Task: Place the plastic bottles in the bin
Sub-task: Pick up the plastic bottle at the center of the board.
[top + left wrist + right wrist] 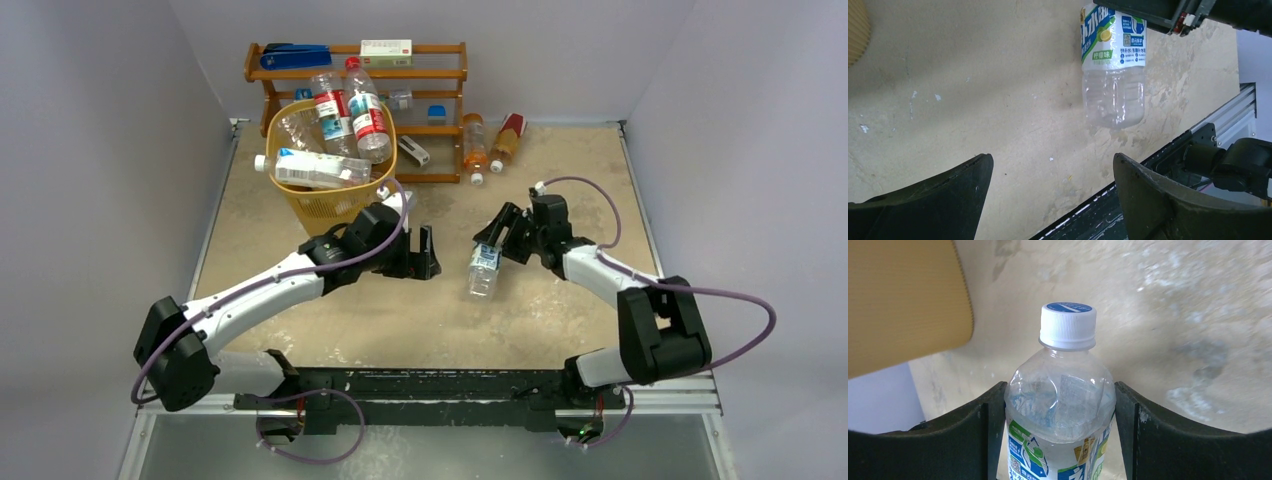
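Yellow mesh bin (pixel 325 205) holds several clear bottles (pixel 366 115); white-capped blue-green-labelled bottle (pixel 484 272) right of bin; two orange bottles (pixel 474 145) behind.

Premises: a robotics test cell, not a domestic or commercial room. Evidence: 2 arms, the left arm (pixel 260 290) and the right arm (pixel 600 270), are bolted to a metal rail (pixel 450 385) along the bottom of the frame. Purple cables (pixel 772 318) loop beside them. Plain grey walls (pixel 100 150) enclose 3 sides of a worn beige tabletop (pixel 560 330). Staged props sit upper centre: a yellow bin (pixel 325 205) of plastic bottles (pixel 368 115) and a wooden rack (pixel 430 73) of stationery.
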`<state>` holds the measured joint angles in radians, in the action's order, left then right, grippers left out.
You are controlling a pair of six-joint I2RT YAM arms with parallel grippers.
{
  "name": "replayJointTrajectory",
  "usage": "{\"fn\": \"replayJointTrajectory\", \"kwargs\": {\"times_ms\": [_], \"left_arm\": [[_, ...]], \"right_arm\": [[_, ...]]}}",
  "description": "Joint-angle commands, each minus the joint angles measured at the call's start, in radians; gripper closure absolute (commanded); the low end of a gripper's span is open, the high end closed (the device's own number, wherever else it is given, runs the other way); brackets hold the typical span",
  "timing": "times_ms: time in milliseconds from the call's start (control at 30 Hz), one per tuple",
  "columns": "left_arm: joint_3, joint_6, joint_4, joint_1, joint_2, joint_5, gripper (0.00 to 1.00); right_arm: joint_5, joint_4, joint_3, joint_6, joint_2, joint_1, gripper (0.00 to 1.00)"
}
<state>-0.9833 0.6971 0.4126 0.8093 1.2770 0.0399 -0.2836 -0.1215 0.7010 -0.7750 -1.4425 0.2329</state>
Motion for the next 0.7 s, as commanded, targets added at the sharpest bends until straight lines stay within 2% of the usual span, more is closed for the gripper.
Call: {"fn": "replayJointTrajectory", "kwargs": {"times_ms": [0,167,267,667], "left_arm": [[0.014,0.053,-0.088,0.031,0.028,-0.034,0.10],[0.017,0.109,-0.128,0.078,0.074,-0.060,0.10],[0.040,0.149,-0.196,0.090,0.095,-0.030,0.10],[0.130,0.242,-0.373,0.102,0.054,0.005,0.10]], "right_arm": [[-0.024,-0.062,-0.041,-0.065,0.073,0.047,0.43],[-0.014,-0.090,-0.059,-0.097,0.081,0.109,0.43],[-0.024,-0.130,-0.065,-0.129,0.084,0.137,0.43],[-0.127,-0.193,0.010,-0.180,0.100,0.209,0.43]]}}
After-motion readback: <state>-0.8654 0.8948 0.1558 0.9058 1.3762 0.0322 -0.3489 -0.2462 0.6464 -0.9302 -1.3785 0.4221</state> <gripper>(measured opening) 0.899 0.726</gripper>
